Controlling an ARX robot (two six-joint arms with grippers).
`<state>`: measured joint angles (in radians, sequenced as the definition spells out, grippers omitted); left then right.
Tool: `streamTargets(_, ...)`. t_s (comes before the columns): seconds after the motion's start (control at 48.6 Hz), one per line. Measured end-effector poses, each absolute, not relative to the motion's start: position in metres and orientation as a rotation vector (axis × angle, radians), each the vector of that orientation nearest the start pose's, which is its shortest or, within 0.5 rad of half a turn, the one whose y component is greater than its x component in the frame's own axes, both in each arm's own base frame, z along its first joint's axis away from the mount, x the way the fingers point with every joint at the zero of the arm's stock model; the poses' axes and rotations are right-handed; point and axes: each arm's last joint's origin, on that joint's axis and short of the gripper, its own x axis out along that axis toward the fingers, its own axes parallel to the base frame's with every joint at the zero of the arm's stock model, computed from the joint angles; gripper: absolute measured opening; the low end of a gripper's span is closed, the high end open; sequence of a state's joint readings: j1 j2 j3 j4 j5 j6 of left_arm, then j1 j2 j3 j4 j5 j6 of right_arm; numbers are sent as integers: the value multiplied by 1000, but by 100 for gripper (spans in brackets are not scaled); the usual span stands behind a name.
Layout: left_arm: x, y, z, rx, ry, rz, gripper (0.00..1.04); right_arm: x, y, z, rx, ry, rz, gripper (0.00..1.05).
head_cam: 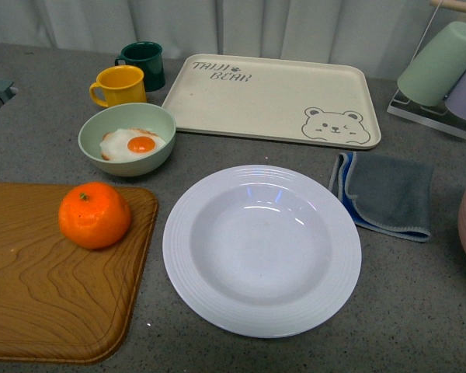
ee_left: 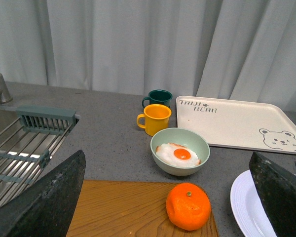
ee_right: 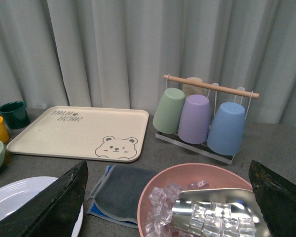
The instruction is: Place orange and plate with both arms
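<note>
Orange (head_cam: pixel 95 215) on wooden board (head_cam: pixel 31 303), plate (head_cam: pixel 262 250) beside, left gripper (ee_left: pixel 166 157), right gripper (ee_right: pixel 168 163) spread (both empty)

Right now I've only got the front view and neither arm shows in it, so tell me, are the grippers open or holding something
Observer: The left gripper is open, with nothing between its fingers.
Operator: Okay, and the right one?
Observer: The right gripper is open too, and empty.
Operator: There's a pink bowl cut off at my right edge, what's in it?
Observer: The pink bowl holds ice cubes and a metal scoop loaded with more ice.
</note>
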<state>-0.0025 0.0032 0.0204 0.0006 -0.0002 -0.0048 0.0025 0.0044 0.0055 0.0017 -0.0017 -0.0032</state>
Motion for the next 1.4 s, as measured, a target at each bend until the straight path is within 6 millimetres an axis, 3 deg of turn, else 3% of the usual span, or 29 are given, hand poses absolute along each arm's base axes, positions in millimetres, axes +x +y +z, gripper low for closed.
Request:
streamTargets(0.72,97,0,170,-8,-12,6,98,98,0,165,-3,-3,4,95)
streamTargets(0.864,105,-1,164,-39,259,79,98,98,0,165,-3,-3,4,95)
streamTargets(0.987,126,-2,171,-77,310,64,98,98,0,165,-3,-3,5,95)
streamTargets(1.131,169,-14,174,-88,395,-15,98,98,0,165,-3,-3,5,95)
streamTargets(1.399,235,-21,139,-48,578,-24,98,98,0,165,-3,-4,5,95)
